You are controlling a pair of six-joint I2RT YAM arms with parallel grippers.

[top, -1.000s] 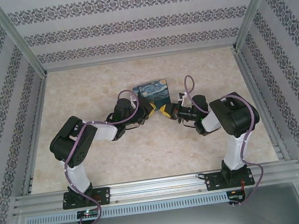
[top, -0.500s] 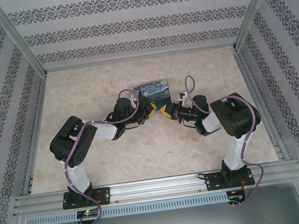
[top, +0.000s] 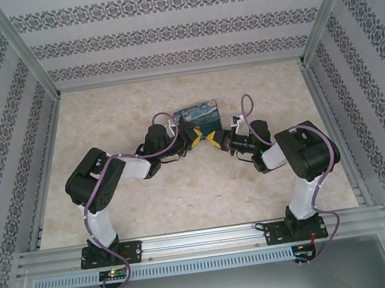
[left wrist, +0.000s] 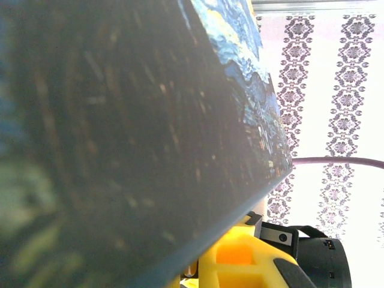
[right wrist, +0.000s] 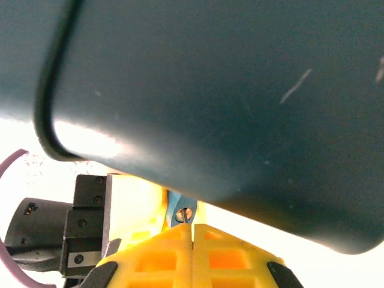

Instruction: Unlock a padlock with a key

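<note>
A small blue padlock [right wrist: 179,209] is clamped between the yellow fingers [right wrist: 135,201] of my left gripper [top: 195,139]. Its keyhole faces my right gripper [right wrist: 192,237], which is shut on the key [right wrist: 191,217]. The key is a thin dark sliver whose tip sits at the keyhole. In the top view the two grippers meet tip to tip in the middle of the table, my right gripper [top: 215,141] coming from the right. In the left wrist view the right gripper's yellow fingers [left wrist: 240,267] show low down, and the padlock is hidden.
The blue swirl-patterned tin [top: 197,113] lies just beyond the grippers, close against them. Its dark side [left wrist: 120,120] and rounded edge [right wrist: 240,90] loom in both wrist views. Patterned walls enclose the marble table [top: 118,111], with open room on every side.
Both grippers have edged slightly toward the far side, still tip to tip. The tin has shifted a little farther back with them.
</note>
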